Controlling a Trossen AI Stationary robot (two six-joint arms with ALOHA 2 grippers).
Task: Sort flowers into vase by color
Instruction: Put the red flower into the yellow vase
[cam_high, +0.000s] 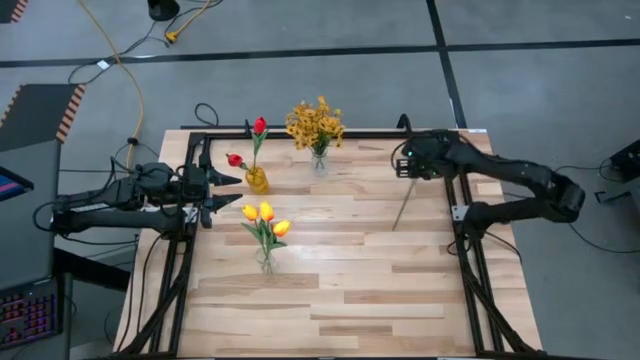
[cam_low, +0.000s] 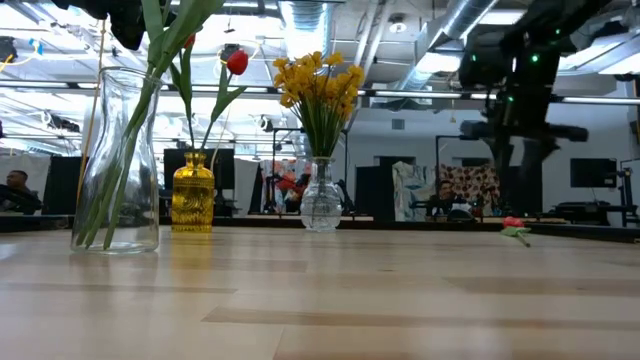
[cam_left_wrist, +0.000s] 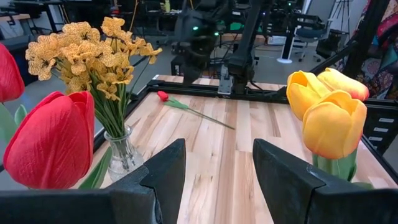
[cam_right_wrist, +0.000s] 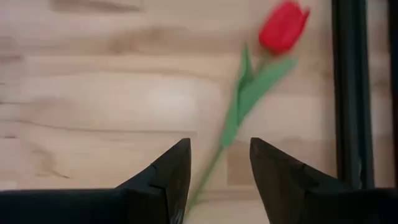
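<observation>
Table (cam_high: 330, 290): light wood plank top inside a black frame; both arms reach in over its side rails.
Left arm: lies along the table's left edge, wrist pointing inward toward the vases.
Right arm: comes in from the right side, elbow bent, wrist over the far right part of the table.
Left gripper (cam_high: 222, 190): hovers at the left rail, just beside the amber vase; fingers (cam_left_wrist: 163, 171) spread apart, nothing between them.
Right gripper (cam_right_wrist: 217, 180): poised directly above the loose red tulip; fingers (cam_right_wrist: 166, 174) spread apart to either side of the stem, not touching it as far as the wrist view shows.
Mustard-yellow spray (cam_high: 315, 124): stands upright in a clear round vase (cam_low: 321, 200) at the far middle of the table.
Yellow-orange tulips (cam_high: 264, 220): three blooms in a tall clear vase (cam_low: 116, 170), near the table's middle, on the near side of the amber vase.
Red tulips in vase (cam_high: 258, 127): two blooms, one upright and one leaning left, in an amber vase (cam_high: 257, 180) left of the spray.
Loose red tulip (cam_right_wrist: 283, 26): lies flat on the wood by the right rail, bloom toward the far edge, green stem (cam_high: 404, 207) running toward the near side; well apart from all three vases.
</observation>
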